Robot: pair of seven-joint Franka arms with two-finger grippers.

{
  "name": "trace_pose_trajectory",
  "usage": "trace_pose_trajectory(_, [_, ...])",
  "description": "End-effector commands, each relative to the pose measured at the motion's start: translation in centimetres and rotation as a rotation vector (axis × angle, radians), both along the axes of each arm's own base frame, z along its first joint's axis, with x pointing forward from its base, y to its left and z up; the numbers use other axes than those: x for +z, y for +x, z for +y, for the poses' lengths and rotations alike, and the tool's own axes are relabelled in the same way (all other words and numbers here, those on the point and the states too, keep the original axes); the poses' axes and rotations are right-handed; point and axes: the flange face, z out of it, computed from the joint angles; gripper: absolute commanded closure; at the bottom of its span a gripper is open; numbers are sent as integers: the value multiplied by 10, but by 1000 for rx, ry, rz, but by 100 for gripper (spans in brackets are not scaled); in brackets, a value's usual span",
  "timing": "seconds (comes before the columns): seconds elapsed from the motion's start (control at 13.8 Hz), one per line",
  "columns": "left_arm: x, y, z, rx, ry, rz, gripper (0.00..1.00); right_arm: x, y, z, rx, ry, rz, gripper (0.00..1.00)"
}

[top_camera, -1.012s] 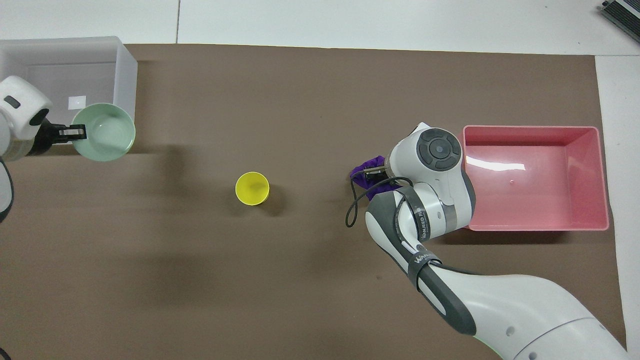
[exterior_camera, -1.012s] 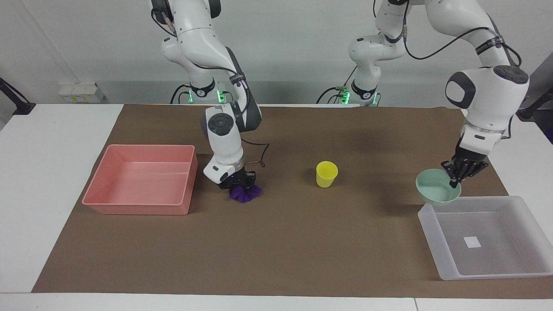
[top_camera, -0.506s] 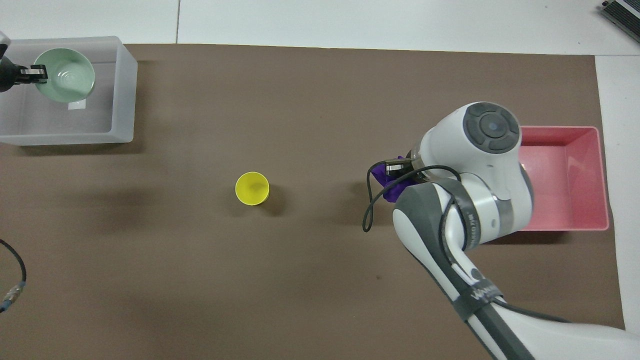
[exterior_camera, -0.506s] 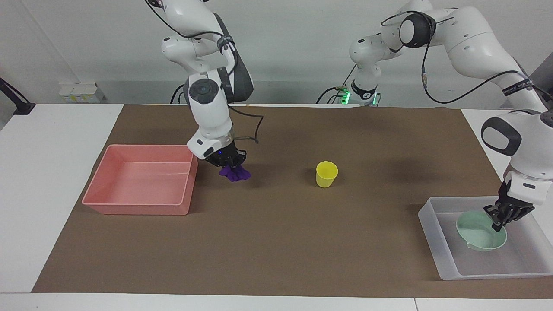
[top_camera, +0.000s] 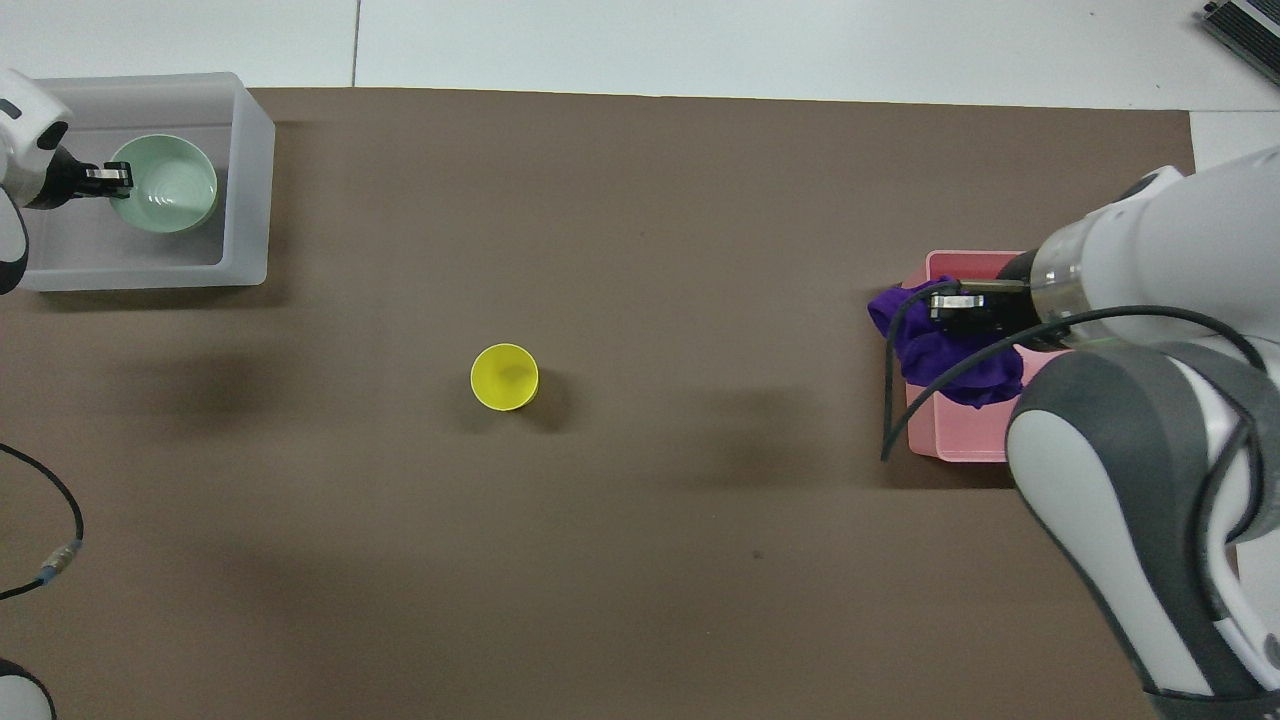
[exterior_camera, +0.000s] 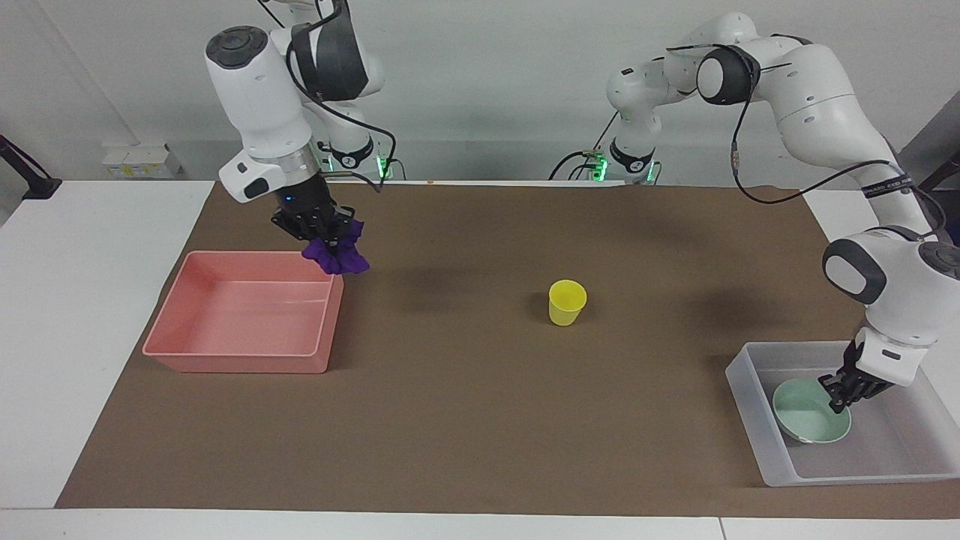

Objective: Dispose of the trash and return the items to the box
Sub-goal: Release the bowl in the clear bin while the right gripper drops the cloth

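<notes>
Our right hand (exterior_camera: 324, 229) pinches the cloth (exterior_camera: 335, 256), raised over the corner of the pink bin (exterior_camera: 236, 354); letting go now could drop the wad on the rim or the tabletop (exterior_camera: 465, 420), since it hangs at the bin's edge. Our left hand (exterior_camera: 841, 390) grips the bowl (exterior_camera: 806, 424) by its rim, low inside the box (exterior_camera: 746, 409); a hasty pull-out could tip it. The pink bin is empty. The cup (exterior_camera: 567, 302) stands between our two hands, well apart from both.

No text can be read; the left arm (exterior_camera: 810, 97) band's lettering is perhaps too faint.
</notes>
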Motion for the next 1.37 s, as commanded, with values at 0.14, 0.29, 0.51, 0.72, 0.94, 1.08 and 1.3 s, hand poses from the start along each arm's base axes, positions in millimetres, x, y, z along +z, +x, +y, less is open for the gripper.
trace_pose_trajectory(0.14, [8,-4,-9,-34,15,-12,48,-34,12,-84,48,-38,-17,100])
trace_pose_trajectory(0.29, [16,-2,-13,-42,14,-25,0,-77,12,-110,61,-47,-14,100])
trace_pose_trajectory(0.51, [64,-4,-44,-74,13,-64,0,-135,12,-129,65,-55,-14,100])
trace_pose_trajectory(0.72, [115,-25,-76,-114,9,-4,0,-174,2,-136,73,-58,-3,100])
trace_pose_trajectory(0.94, [140,-65,-120,-161,9,24,0,-200,-3,-147,75,-67,-21,100])
trace_pose_trajectory(1.08, [142,-97,-155,-168,0,52,0,-213,-3,-148,72,-72,-37,100])
trace_pose_trajectory(1.3, [133,-130,-213,-159,-17,93,0,-225,-6,-159,54,-71,-20,64])
